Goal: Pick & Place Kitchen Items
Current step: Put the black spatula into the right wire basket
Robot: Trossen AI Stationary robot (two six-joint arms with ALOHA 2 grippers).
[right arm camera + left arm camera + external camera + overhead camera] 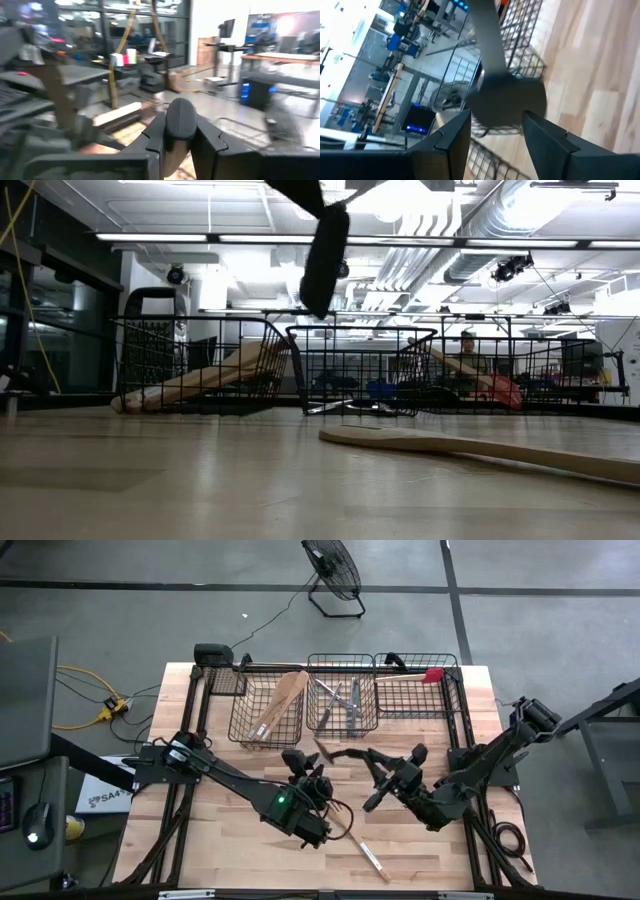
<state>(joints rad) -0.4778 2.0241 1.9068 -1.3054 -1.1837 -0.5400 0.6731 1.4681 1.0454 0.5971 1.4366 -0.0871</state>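
While wire baskets (343, 700) stand beyond, spoon (366, 852) lies near.

The high view looks straight down on the table (230, 830). The low view sits at tabletop height, facing level toward the wire baskets (365, 370) at 12 o'clock; both share these. Each wrist view peers close past its own fingers.
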